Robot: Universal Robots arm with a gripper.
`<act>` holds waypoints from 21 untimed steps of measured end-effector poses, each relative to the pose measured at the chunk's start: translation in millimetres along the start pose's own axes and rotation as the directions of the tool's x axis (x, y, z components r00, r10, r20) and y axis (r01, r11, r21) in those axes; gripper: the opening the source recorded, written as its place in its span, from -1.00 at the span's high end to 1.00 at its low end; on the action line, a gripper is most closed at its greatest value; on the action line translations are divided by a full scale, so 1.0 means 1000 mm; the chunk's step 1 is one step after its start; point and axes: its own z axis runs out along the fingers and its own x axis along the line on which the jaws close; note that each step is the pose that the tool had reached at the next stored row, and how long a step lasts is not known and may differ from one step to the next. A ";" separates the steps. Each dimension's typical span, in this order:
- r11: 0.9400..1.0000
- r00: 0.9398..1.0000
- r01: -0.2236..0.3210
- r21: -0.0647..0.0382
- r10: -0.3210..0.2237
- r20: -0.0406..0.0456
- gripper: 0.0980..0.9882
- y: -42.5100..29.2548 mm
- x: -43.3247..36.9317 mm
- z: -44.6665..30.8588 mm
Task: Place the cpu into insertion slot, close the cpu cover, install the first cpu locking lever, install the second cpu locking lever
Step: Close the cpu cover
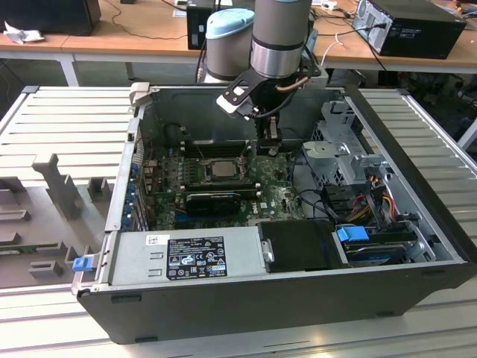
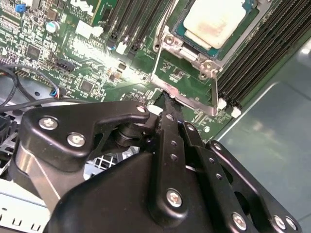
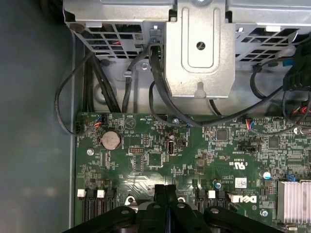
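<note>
Just beyond the tightly closed jaws, which grip nothing visible, the flat silver-grey square cpu (image 2: 214,22) sits in the square black insertion slot (image 2: 181,24), the dark-metal frame cover (image 2: 190,51) flat around it, the locking lever's bent end at their tips.

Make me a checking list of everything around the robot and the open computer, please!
Surface: ribbed metal table carrying the open computer case.
Job's things: cpu sits in the insertion slot; cpu cover looks down around it; a thin locking lever runs beside it.
Clutter: grey moulded fixtures on the exterior view's left.
Gripper: gripper shut, tip close to the lever's end; touching or not, cannot tell.
Cables: black cables loop beside the motherboard; coloured wires by the drive cage.
Surroundings: wooden benches behind, with another computer.
</note>
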 end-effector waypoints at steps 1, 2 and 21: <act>1.000 1.000 0.000 0.000 0.000 0.000 0.98 -0.0003 0.0000 0.0000; 1.000 1.000 0.000 0.000 0.000 0.000 0.98 -0.0007 0.0000 0.0000; 1.000 1.000 0.000 0.000 0.000 0.000 0.98 -0.0067 0.0001 -0.0002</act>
